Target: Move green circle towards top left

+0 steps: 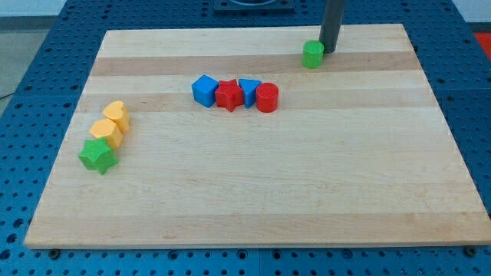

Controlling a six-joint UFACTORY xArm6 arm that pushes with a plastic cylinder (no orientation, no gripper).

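The green circle stands near the view's top, right of the middle of the wooden board. My tip is just to its right and slightly above it, touching or nearly touching its right side. The rod rises straight out of the view's top edge.
A row of a blue cube, a red star, a blue triangle and a red cylinder lies at the upper middle. Two yellow blocks and a green star sit at the left.
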